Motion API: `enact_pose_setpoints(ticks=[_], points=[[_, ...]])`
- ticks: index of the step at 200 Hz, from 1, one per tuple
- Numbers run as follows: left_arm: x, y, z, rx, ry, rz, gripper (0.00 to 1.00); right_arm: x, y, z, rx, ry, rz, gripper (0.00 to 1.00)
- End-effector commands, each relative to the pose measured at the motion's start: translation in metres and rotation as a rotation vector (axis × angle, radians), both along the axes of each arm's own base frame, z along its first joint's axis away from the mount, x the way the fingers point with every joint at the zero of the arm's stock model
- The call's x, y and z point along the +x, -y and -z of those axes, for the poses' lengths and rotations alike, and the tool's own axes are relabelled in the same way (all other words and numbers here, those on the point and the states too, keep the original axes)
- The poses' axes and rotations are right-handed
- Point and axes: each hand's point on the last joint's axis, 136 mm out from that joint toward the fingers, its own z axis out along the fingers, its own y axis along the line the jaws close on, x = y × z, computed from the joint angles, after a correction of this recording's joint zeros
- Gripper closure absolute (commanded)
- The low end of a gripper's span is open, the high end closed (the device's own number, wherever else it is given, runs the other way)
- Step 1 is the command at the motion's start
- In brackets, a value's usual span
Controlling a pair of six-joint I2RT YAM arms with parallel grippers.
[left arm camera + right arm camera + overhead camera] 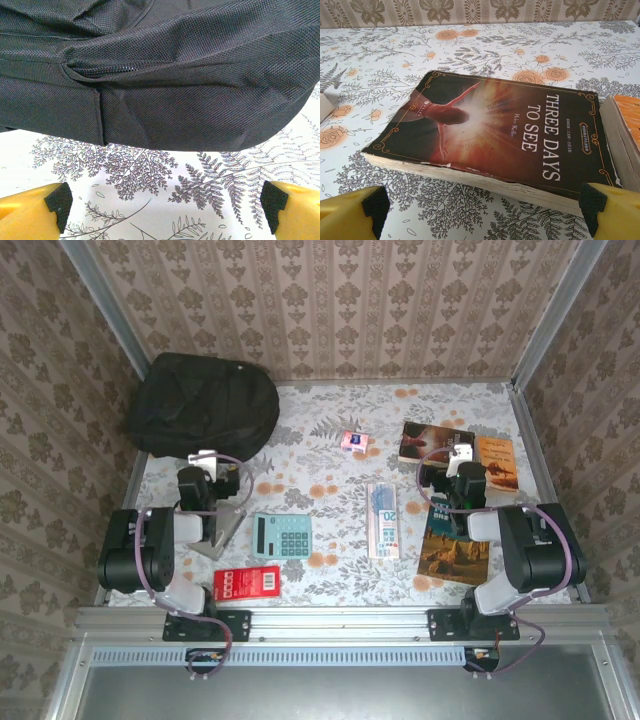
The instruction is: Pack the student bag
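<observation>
The student bag, a large black fabric backpack, lies at the far left of the table with its zipper shut in the left wrist view. My left gripper hovers just in front of its near edge, open and empty, yellow fingers spread over bare tablecloth. My right gripper stands open and empty just short of a dark book titled "Three Days to See", which lies flat at the far right.
An orange book lies beside the dark one. A third book lies under the right arm. A teal calculator, a red box, a long clear packet and a small pink item are spread mid-table.
</observation>
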Motion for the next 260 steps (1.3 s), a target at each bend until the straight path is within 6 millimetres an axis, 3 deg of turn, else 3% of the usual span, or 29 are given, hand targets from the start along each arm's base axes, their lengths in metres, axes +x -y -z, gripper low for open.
enact_pose_setpoints(ticks=[1,212,239,246,260], points=[[0.007,-0.002,-0.016,0.011,0.055,-0.003,0.0,0.006,-0.005,-0.01,-0.001,0.022,-0.02,0.0],[0.006,-0.001,-0.016,0.011,0.054,0.004,0.0,0.006,-0.005,-0.01,0.001,0.024,-0.021,0.0],[0.001,0.0,-0.045,0.071,0.074,-0.04,0.0,0.003,-0.014,-0.015,-0.004,0.04,-0.072,0.0],[-0.002,0.001,-0.06,0.092,0.084,-0.055,0.0,0.001,-0.022,-0.02,-0.027,0.039,-0.106,0.0],[-0.01,0.011,-0.096,0.15,0.141,-0.033,0.0,-0.002,-0.02,-0.035,-0.047,0.058,-0.077,0.0]])
